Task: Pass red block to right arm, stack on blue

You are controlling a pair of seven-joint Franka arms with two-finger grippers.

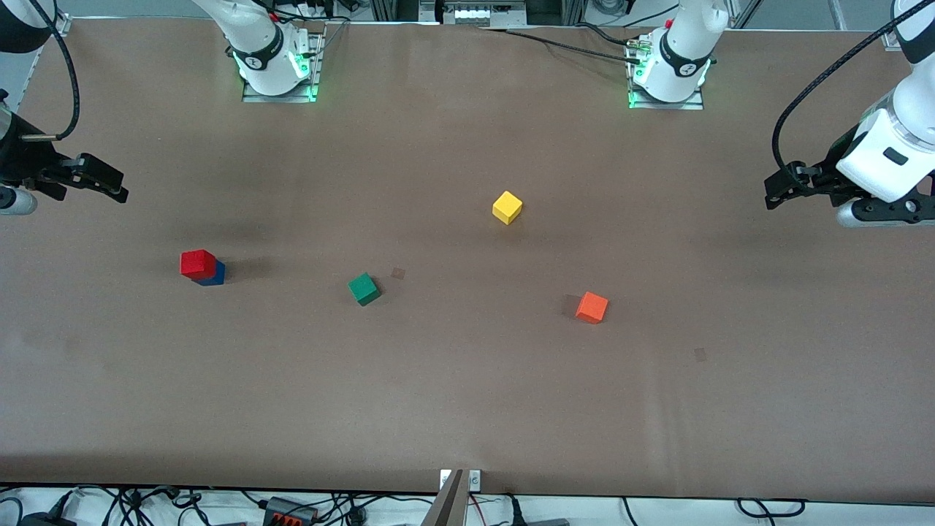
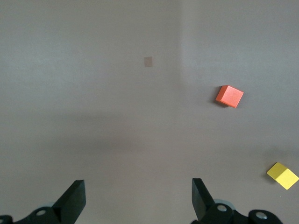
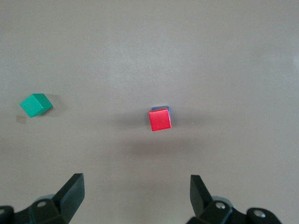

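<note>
The red block [image 1: 197,263] sits stacked on the blue block [image 1: 214,275] toward the right arm's end of the table. In the right wrist view the red block [image 3: 160,119] covers nearly all of the blue block [image 3: 167,108], of which only an edge shows. My right gripper [image 1: 98,177] is open and empty, raised at the right arm's end of the table; its open fingers show in the right wrist view [image 3: 135,193]. My left gripper [image 1: 785,184] is open and empty, raised at the left arm's end; it also shows in the left wrist view [image 2: 138,198].
A green cube [image 1: 364,288] lies beside the stack toward the middle. A yellow cube [image 1: 507,207] lies mid-table and an orange cube [image 1: 592,307] lies nearer the front camera. Both arm bases [image 1: 274,62] stand along the back edge.
</note>
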